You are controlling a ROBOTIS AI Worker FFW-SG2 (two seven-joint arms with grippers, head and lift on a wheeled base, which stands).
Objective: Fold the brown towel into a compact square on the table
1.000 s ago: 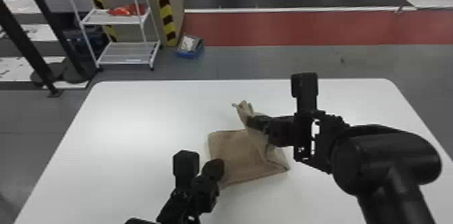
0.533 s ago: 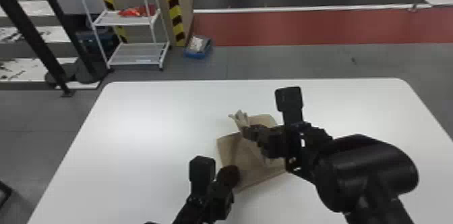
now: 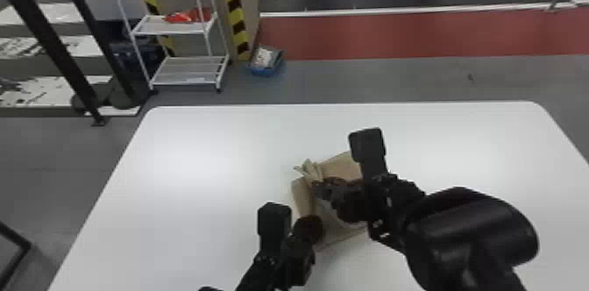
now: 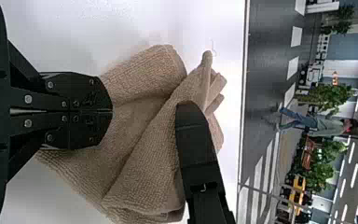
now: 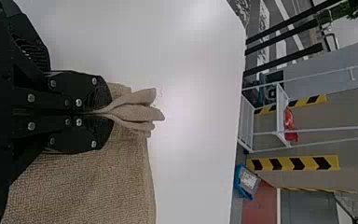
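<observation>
The brown towel point(image 3: 342, 228) lies partly folded on the white table, its raised part bunched toward the middle. My right gripper point(image 3: 322, 187) is over the towel in the head view; in the right wrist view the right gripper point(image 5: 103, 113) is shut on a pinched fold of the towel point(image 5: 88, 186), whose gathered end sticks out past the tips. My left gripper point(image 3: 309, 224) is at the towel's near left side. In the left wrist view, the left gripper point(image 4: 112, 111) has its fingers together above the towel point(image 4: 144, 140); whether cloth is between them cannot be told.
The white table point(image 3: 197, 158) extends around the towel on all sides. Beyond its far edge stand a white shelf rack point(image 3: 188, 71) with a red item and a blue bin point(image 3: 266, 61) on the floor. Both arms are close together over the towel.
My right gripper has moved left, carrying the pinched part of the towel across toward the left side. The head view has shifted a little, and my left gripper stays beside the towel.
</observation>
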